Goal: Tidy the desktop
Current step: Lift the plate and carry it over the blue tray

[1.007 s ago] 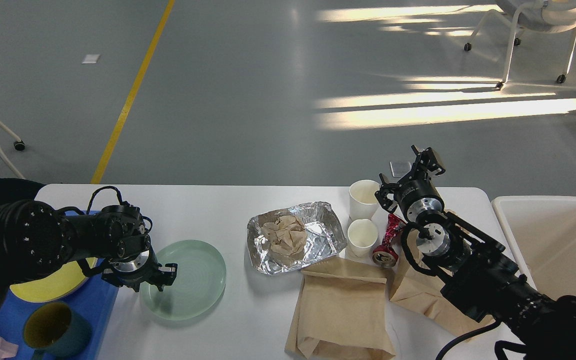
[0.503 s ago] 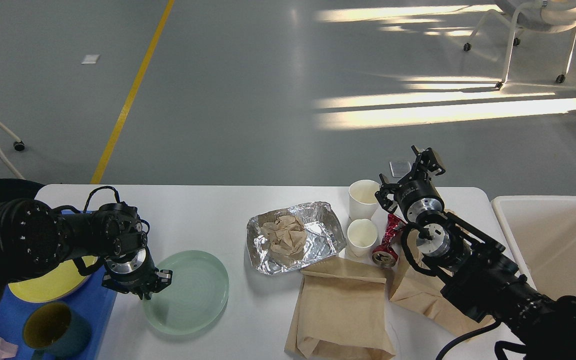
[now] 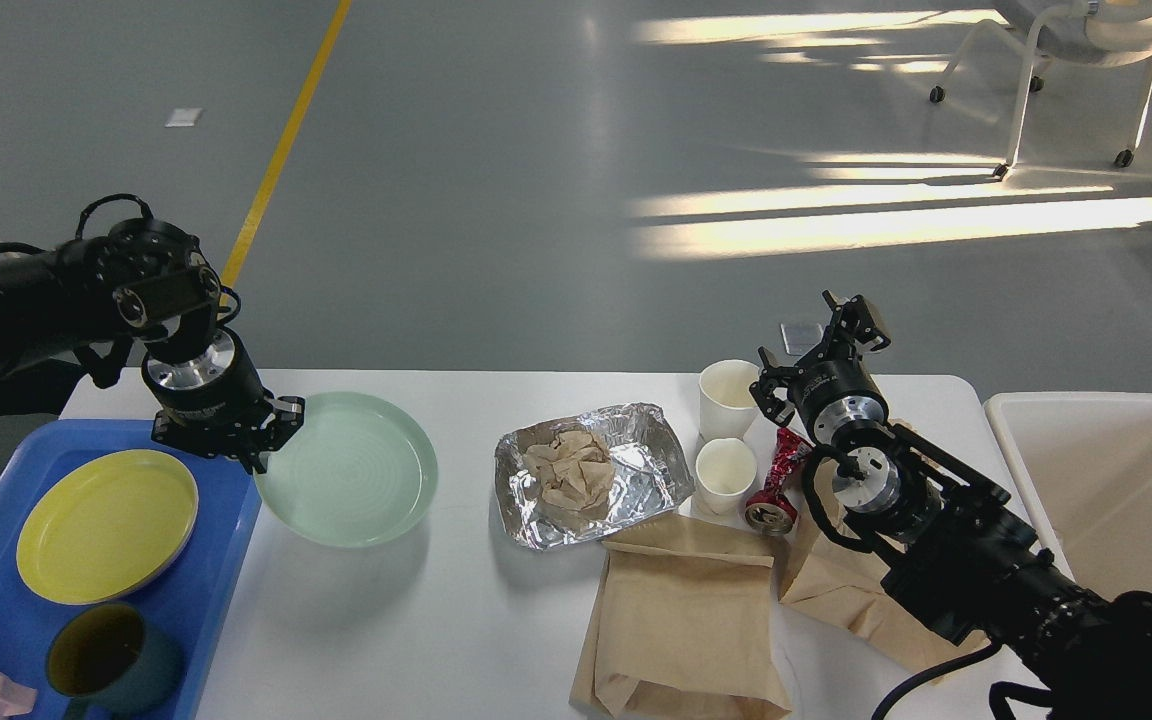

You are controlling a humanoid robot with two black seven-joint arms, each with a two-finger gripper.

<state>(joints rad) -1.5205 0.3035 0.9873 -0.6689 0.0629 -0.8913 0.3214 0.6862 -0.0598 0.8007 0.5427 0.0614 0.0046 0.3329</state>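
The white desktop [image 3: 456, 640] holds litter and dishes. My left gripper [image 3: 271, 435] is shut on the left rim of a pale green plate [image 3: 351, 470] and holds it lifted above the desktop, next to the blue tray [image 3: 226, 560]. The plate's shadow falls on the table below it. My right gripper [image 3: 851, 320] is open and empty, raised above the far right of the table behind two white paper cups [image 3: 726, 395].
The blue tray holds a yellow plate [image 3: 106, 525] and a dark cup [image 3: 101, 660]. A foil tray with crumpled paper [image 3: 591, 470], a crushed red can [image 3: 776, 490] and two brown paper bags [image 3: 681, 625] lie mid-right. A cream-white bin [image 3: 1116, 480] stands at the right.
My left gripper took the green plate by its rim and lifted it up and toward the far left. The right arm has not moved.
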